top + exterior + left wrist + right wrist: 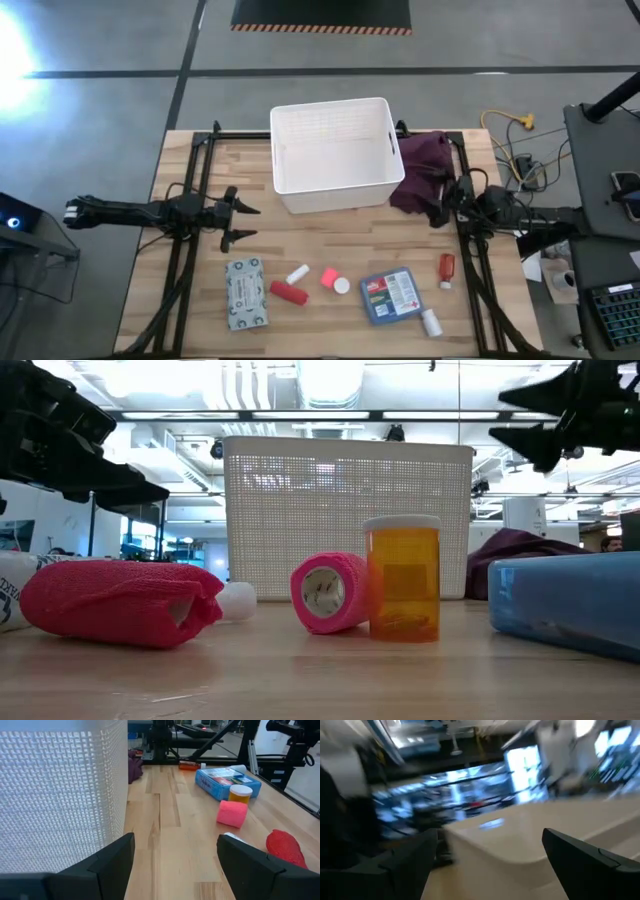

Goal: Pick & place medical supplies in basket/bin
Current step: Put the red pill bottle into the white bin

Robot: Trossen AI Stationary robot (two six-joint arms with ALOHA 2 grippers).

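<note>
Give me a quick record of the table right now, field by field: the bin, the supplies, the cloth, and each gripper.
bin: white tub, far middle of table, nothing visible inside
supplies: all on the table on the near side, outside the tub
blue first-aid box: flat, near right
grey-green packet: near left
red roll: lying beside the packet
purple cloth: against the tub's right wall
left gripper: open, empty, left of the tub
right gripper: open, empty, by the cloth
</note>
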